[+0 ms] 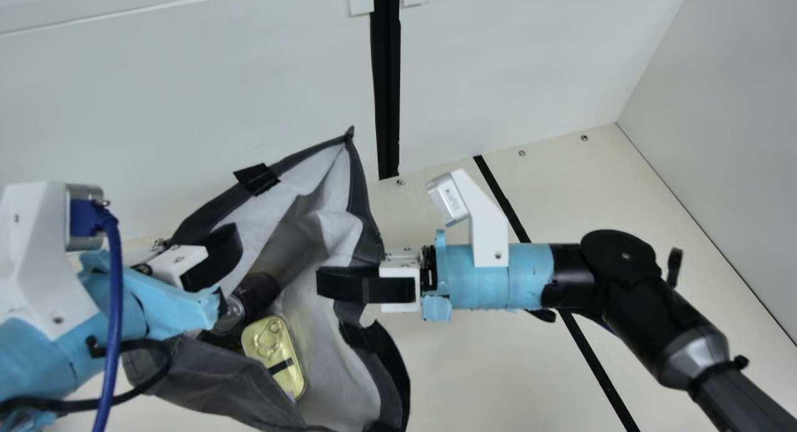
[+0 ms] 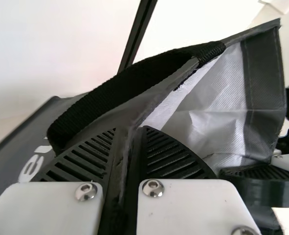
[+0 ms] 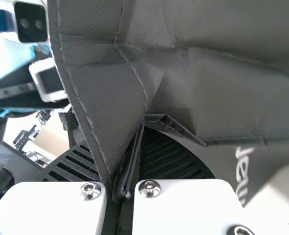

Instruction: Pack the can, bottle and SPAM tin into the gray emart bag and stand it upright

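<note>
All three goods look to be packed, as far as we can judge. The gray fabric emart bag with its pale lining [image 1: 362, 382] gapes towards us in the main view, on the left part of the cream table [image 1: 498, 370], with its far corner up by the back edge. Inside we see the gold, round-cornered SPAM tin [image 1: 274, 354], its pull ring facing us, near the bag's front rim. Just beside it is a round silvery end [image 1: 230, 312] that we take for the can's, and next to that a dark cylinder [image 1: 258, 292] — probably the bottle, though we cannot tell its full shape in the shadow.

Both of our grippers have hold of the bag. The black ribbed left gripper [image 2: 130, 129] is clenched on the gray rim, close by a black webbing handle [image 2: 129, 85]; the matching right gripper [image 3: 138, 132] pinches a folded bit of the rim on the opposite side, so the mouth is spread between them.

What is left, then, is the standing. The mouth seems to face mostly upward, but we cannot tell whether the base sits flat on the table. We would draw both sides up evenly, settle the bottom, then let go — if one side is freed too early, the soft wall could fold in or the load tip it over.
</note>
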You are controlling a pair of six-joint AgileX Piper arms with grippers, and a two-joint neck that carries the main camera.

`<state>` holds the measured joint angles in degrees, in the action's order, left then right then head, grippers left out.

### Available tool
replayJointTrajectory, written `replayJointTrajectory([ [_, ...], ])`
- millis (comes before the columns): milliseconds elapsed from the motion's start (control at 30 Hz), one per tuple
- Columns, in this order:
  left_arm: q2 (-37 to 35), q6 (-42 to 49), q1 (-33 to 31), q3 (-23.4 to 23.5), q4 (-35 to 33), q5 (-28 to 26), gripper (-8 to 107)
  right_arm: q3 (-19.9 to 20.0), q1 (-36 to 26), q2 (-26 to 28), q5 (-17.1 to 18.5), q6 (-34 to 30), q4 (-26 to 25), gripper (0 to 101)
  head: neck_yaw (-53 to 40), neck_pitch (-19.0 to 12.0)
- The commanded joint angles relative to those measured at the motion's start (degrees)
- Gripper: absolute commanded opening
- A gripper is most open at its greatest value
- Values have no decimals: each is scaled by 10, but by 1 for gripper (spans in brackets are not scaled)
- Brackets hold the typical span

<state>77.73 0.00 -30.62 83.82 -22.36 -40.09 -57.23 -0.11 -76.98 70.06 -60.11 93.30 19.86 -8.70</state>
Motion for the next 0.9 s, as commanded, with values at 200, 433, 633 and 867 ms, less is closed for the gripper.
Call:
replayJointTrajectory([
  [200,-14,2,-13,37,22,-33,-8,-7,-12,54,-2,37,19,0,1,-13],
  [433,-17,7,-22,89,34,-83,-8,-16,-27,99,-2,71,36,0,1,-13],
  [633,-8,21,-30,143,29,-139,-8,-28,-49,133,-2,108,44,0,1,-13],
  [867,8,31,-34,203,8,-211,-8,-36,-87,164,-2,154,30,0,1,-13],
])
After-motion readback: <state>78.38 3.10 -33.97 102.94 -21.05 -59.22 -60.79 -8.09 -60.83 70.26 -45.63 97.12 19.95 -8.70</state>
